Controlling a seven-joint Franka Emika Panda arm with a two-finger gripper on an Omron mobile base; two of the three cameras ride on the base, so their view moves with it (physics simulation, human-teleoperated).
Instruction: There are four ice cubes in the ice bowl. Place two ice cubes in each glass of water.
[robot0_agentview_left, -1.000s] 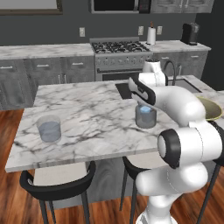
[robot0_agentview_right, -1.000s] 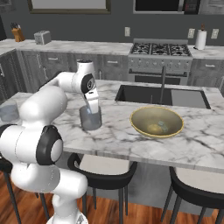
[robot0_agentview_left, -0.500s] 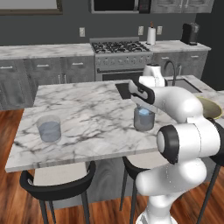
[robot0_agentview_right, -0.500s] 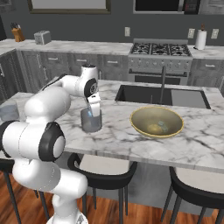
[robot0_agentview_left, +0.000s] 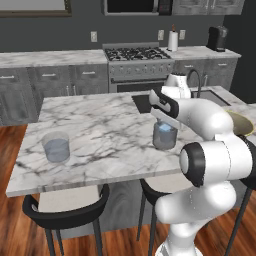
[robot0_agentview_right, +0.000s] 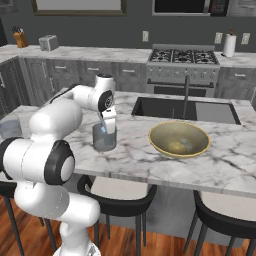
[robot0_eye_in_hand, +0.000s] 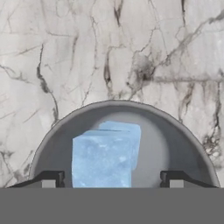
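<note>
Ice cubes (robot0_eye_in_hand: 105, 153) overlapping in glass (robot0_eye_in_hand: 122, 144), lower edges cut off.

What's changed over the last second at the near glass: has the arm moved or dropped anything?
The gripper has sunk closer to the right glass, jaws open throughout. Two ice cubes lie inside that glass; whether one was just let go, I can't tell. The left glass, the bowl and the base stayed as they were.
</note>
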